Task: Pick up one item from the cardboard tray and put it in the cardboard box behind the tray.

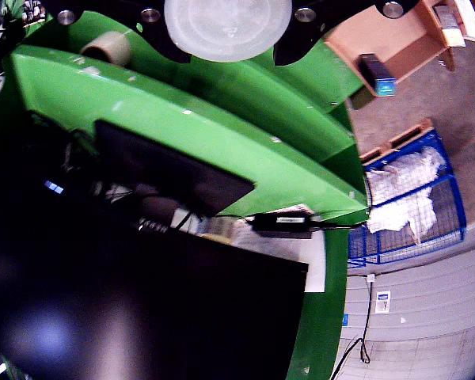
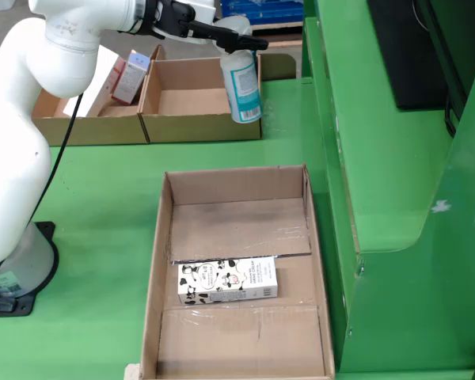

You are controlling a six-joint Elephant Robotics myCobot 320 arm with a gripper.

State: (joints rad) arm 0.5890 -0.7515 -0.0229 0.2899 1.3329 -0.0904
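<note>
1. One two-finger gripper (image 2: 236,41), upper middle of the fixed view, has a teal-labelled plastic bottle (image 2: 242,81) hanging off it, over the far cardboard box (image 2: 191,125).
2. Cow-print carton (image 2: 227,281) lies flat in the near cardboard tray (image 2: 163,261).

Green bench (image 2: 103,198) w/ dark monitor (image 1: 174,170); blue wire cage (image 1: 416,198) on grey floor (image 1: 435,103).

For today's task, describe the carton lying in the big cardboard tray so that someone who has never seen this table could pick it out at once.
In the fixed view, start at the large open cardboard tray in the middle of the green table. Near its middle lies a small rectangular carton on its side. It is the only thing in the tray, white with black cow-like patches, unlike the teal-labelled bottle at the gripper over the far box.
</note>
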